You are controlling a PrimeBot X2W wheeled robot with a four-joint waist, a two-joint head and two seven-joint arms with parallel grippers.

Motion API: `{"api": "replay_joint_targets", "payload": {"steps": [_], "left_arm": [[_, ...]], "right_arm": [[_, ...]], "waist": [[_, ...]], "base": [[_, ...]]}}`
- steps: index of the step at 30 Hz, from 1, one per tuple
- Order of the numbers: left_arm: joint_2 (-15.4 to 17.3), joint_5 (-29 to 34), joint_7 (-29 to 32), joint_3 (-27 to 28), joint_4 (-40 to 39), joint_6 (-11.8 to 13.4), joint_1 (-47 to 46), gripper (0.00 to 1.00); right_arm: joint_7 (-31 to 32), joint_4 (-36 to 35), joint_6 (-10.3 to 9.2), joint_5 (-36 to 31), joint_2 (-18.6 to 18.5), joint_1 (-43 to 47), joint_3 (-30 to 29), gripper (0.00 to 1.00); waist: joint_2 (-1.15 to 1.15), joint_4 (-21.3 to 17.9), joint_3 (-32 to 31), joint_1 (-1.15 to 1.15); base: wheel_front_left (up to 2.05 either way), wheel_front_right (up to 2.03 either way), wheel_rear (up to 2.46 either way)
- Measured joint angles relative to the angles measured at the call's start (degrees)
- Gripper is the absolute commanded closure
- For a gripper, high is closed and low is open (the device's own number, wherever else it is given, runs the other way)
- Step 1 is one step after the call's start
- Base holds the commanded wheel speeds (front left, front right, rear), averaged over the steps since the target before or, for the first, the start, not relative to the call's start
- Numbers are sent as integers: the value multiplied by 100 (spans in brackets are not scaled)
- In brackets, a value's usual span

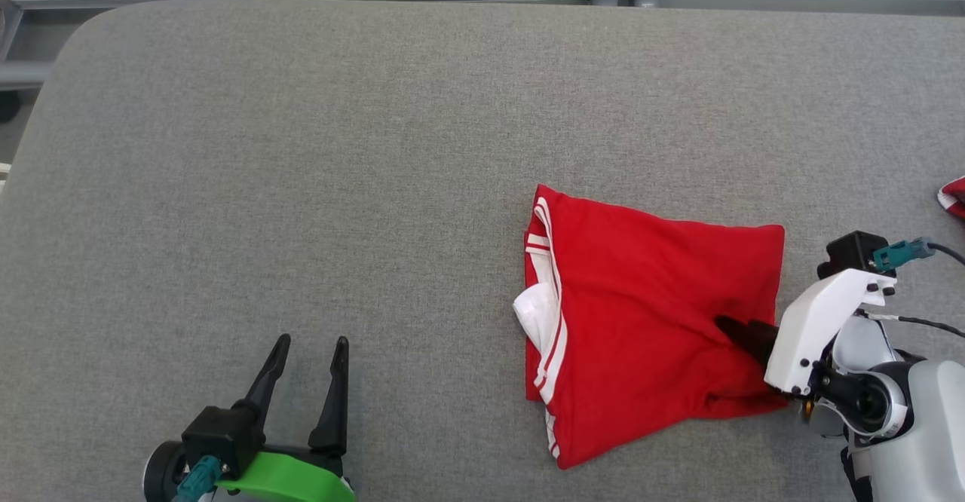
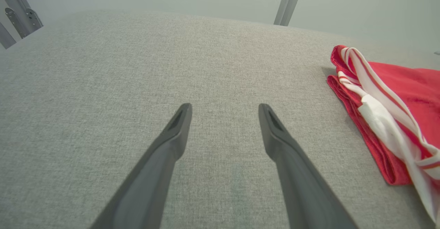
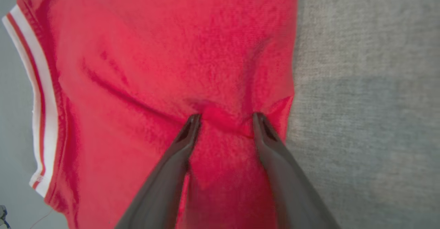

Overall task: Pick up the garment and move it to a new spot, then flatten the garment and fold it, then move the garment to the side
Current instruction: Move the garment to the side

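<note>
1. At the far left, low down, we see our left gripper (image 1: 314, 341). Its 2 dark fingers point up and stand wide apart. Nothing is between them, so it holds nothing.
2. Our left gripper is over the big grey table (image 1: 301, 148). The table has a soft cloth top and a round corner at the far left.
3. A bit right of the middle lies the garment (image 1: 648, 298). It is red, with white stripes down its left edge. It lies flat on the table in a rough square, and in the left wrist view we see 2 red layers at its edge. A small white bit pokes out on the left side. The garment is well apart from our left gripper.
4. Next comes our right gripper (image 3: 227, 116), reaching in from the right. Its tips press down on the garment, near the right edge. In the right wrist view the 2 fingers stand apart, with a small bump of red cloth between the tips. The jaws are open, not squeezed shut on the cloth.
5. At the far right edge we see a small red and white scrap (image 1: 954, 197), well apart from the garment.
</note>
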Motion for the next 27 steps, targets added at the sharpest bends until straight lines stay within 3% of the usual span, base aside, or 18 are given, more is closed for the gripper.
{"api": "replay_joint_targets", "payload": {"steps": [7, 21, 27], "left_arm": [[-68, 11, -2, 46, 20, -49, -56, 0], [-219, 97, -25, 214, -42, -144, -34, 0], [-226, 157, -25, 286, -63, -200, -37, 0]], "right_arm": [[36, -96, -8, 180, -77, -263, -42, 100], [896, -1344, -8, 619, -800, -717, -31, 100], [936, -1451, -8, 446, -1095, -716, -210, 100]], "waist": [[0, -2, -41, 0], [0, -291, -21, 0], [0, -500, 37, 0]], "base": [[0, 0, 0], [0, 0, 0], [0, 0, 0]]}}
